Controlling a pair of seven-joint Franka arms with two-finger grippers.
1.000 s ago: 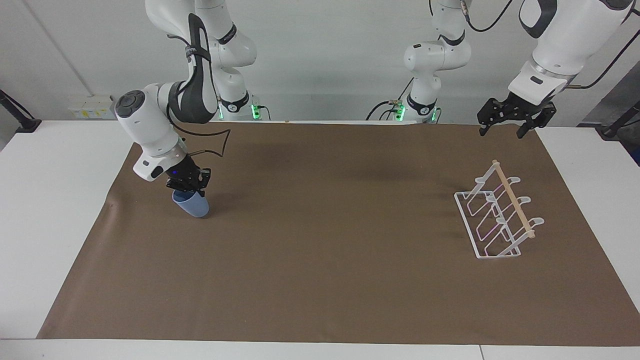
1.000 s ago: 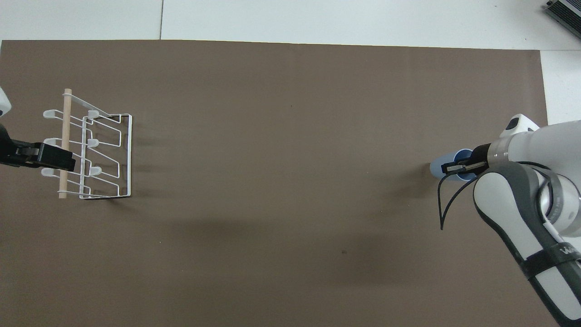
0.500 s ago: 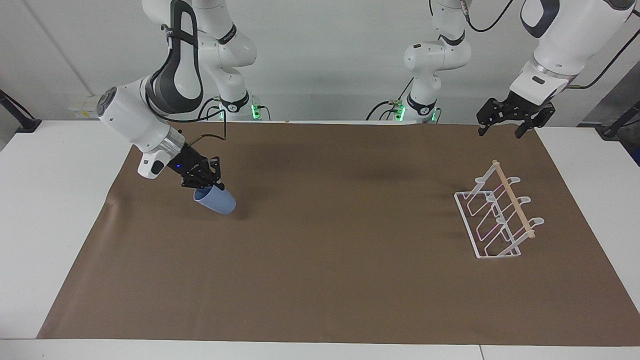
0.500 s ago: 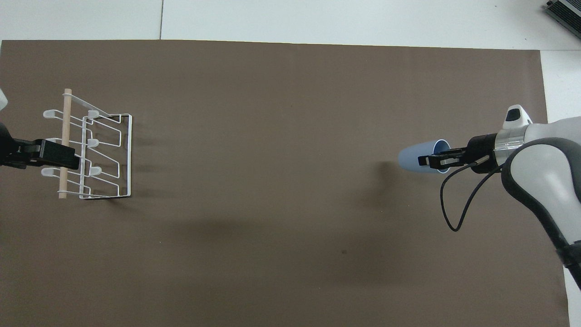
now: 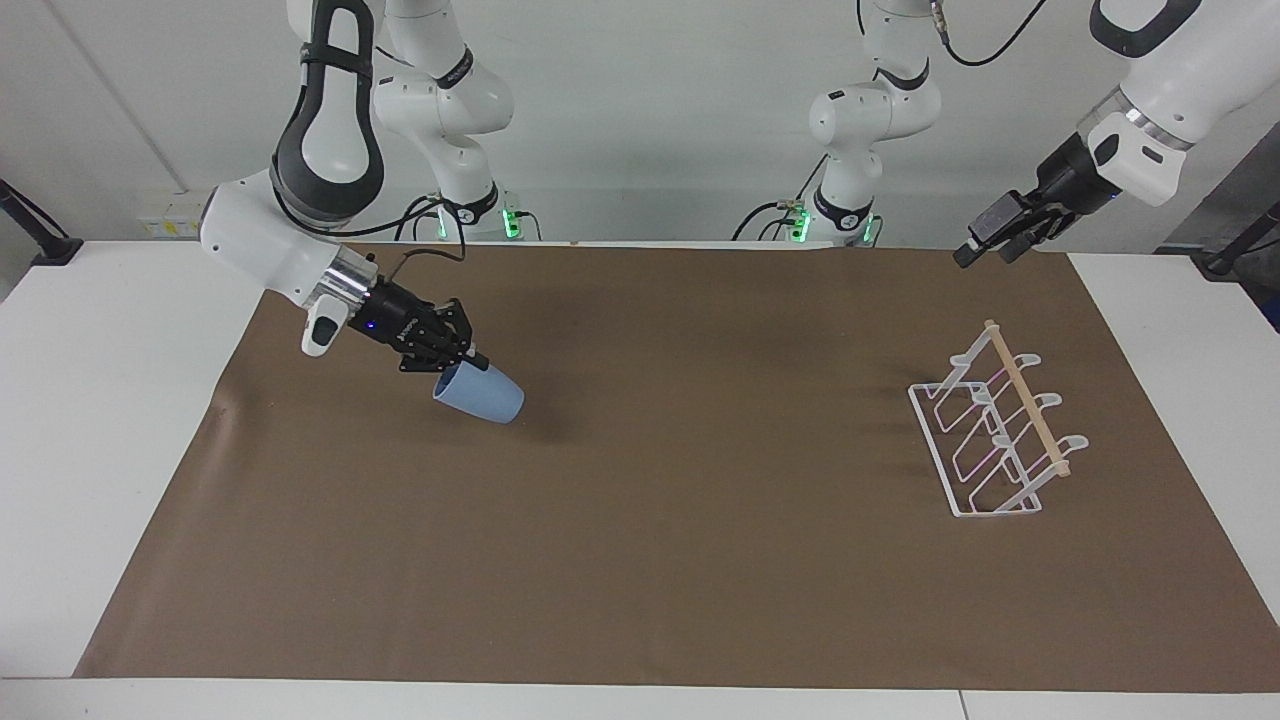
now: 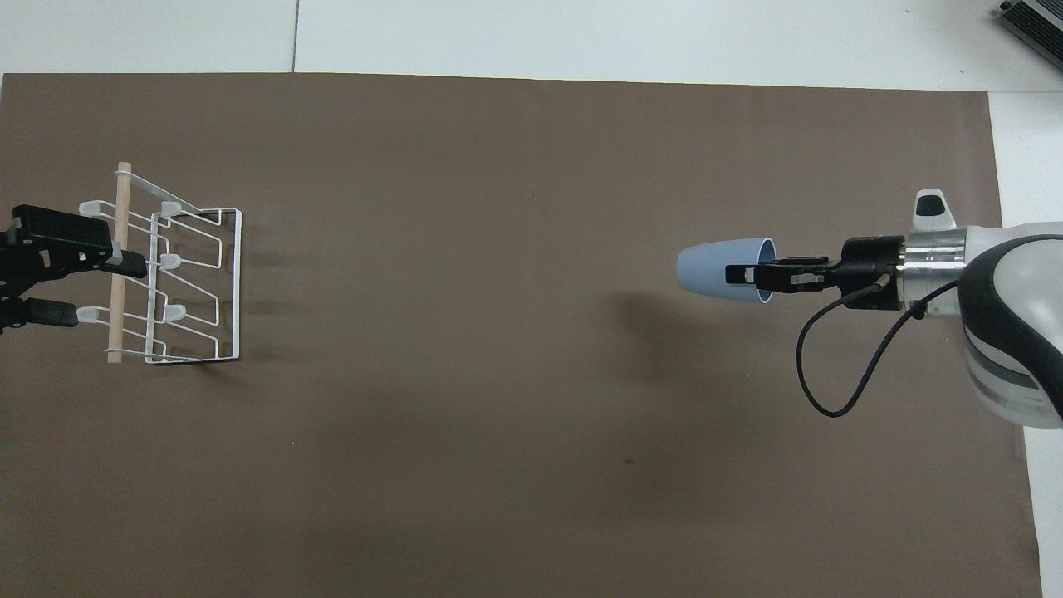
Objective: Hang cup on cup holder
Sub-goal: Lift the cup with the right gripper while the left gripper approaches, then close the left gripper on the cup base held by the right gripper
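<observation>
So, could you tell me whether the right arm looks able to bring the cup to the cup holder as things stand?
Probably yes: the right gripper holds the light-blue cup above bare brown mat, nothing standing between it and the white wire cup holder. The open left gripper hovers near the rack.

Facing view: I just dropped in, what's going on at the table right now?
The right gripper is shut on the rim of the cup and holds it tipped on its side in the air over the brown mat, toward the right arm's end of the table. The cup holder stands empty on the mat at the left arm's end. The left gripper is open, up in the air by the holder's wooden rod, touching nothing. The cup is not yet hung.
</observation>
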